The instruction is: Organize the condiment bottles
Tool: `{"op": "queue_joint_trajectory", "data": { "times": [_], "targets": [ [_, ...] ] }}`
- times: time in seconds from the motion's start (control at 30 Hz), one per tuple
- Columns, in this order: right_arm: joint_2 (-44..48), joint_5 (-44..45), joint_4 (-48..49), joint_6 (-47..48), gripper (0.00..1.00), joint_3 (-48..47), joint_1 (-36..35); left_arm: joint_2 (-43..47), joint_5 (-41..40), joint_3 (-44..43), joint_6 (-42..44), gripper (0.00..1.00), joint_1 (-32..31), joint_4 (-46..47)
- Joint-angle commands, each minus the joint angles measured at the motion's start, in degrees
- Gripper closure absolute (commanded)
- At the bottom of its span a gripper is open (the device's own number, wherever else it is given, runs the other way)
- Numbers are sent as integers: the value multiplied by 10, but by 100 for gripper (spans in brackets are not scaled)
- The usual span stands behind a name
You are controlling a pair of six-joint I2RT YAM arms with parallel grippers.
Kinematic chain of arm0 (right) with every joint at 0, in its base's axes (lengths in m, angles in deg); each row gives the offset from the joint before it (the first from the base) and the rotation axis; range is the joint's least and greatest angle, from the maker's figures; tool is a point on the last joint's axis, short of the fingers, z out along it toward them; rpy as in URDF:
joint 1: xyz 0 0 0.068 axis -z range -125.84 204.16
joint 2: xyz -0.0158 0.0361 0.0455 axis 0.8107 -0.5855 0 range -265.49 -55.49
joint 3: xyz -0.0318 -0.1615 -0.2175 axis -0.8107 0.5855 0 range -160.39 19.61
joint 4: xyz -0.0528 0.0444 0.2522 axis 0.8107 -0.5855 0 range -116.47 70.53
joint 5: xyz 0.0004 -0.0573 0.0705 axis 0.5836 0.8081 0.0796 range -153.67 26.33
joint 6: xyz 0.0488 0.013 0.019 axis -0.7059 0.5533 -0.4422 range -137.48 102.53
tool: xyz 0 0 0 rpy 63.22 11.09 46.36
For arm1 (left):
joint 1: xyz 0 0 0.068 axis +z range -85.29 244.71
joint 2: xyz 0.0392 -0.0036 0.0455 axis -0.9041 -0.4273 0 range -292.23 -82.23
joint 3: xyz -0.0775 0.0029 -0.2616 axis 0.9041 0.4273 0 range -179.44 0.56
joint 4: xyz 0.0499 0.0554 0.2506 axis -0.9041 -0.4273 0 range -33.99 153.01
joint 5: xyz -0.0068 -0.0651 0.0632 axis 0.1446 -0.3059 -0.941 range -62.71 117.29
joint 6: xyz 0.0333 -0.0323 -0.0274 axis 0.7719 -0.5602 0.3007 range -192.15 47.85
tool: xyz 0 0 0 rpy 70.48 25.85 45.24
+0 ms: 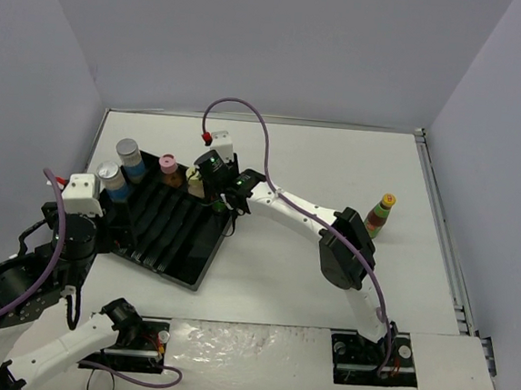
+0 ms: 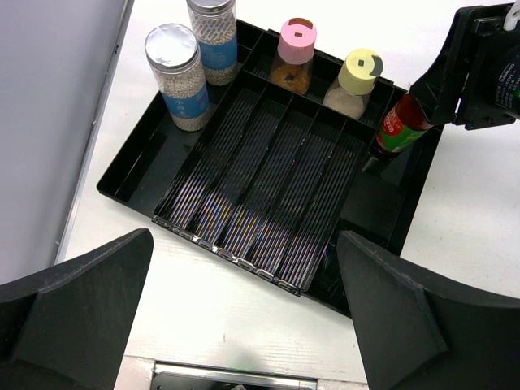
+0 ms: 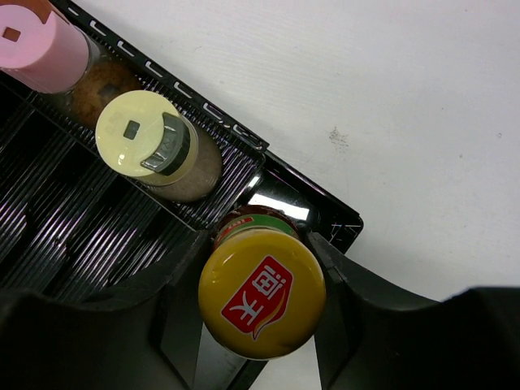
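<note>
White bench: right pincer clamps a sauce bottle at the tray corner; left pincer gapes empty; overhead alone shows a stray bottle.

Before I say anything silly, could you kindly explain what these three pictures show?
Two robot arms are bolted to a white table. One picture looks down from above; the other two come from wrist cameras. The black ridged tray holds two silver-lidded bottles, a pink-capped bottle and a pale-yellow-capped bottle, all upright. The right gripper is shut on a yellow-capped bottle with a red-green label, at the tray's corner. A similar bottle stands alone on the table, far right. The left gripper is open and empty, facing the tray.
</note>
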Motion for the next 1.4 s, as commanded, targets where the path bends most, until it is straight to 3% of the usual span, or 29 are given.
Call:
{"op": "queue_joint_trajectory", "data": {
  "times": [0.0, 0.13, 0.27, 0.57, 1.0, 1.23, 1.37],
  "targets": [
    [30, 26, 59, 0, 83, -5, -8, -6, -13, -21, -4, 6, -5, 9],
    [32, 34, 53, 2, 61, -2, -11, -6, -14, -19, -4, 6, -4, 11],
    [36, 51, 39, 4, 46, -3, -15, -6, -14, -18, -4, 6, -4, 12],
    [47, 82, 19, 5, 28, -8, -24, -7, -13, -15, -5, 6, -5, 15],
    [138, 154, -56, 13, 23, -18, -60, 3, -10, -18, -7, 6, -4, 6],
    [246, 256, -80, -13, 21, 75, -51, 15, -1, -23, -10, 6, -5, -1],
    [299, 290, -104, -74, 20, 170, 23, 17, 8, -31, -4, 6, -5, 1]
  ]
}}
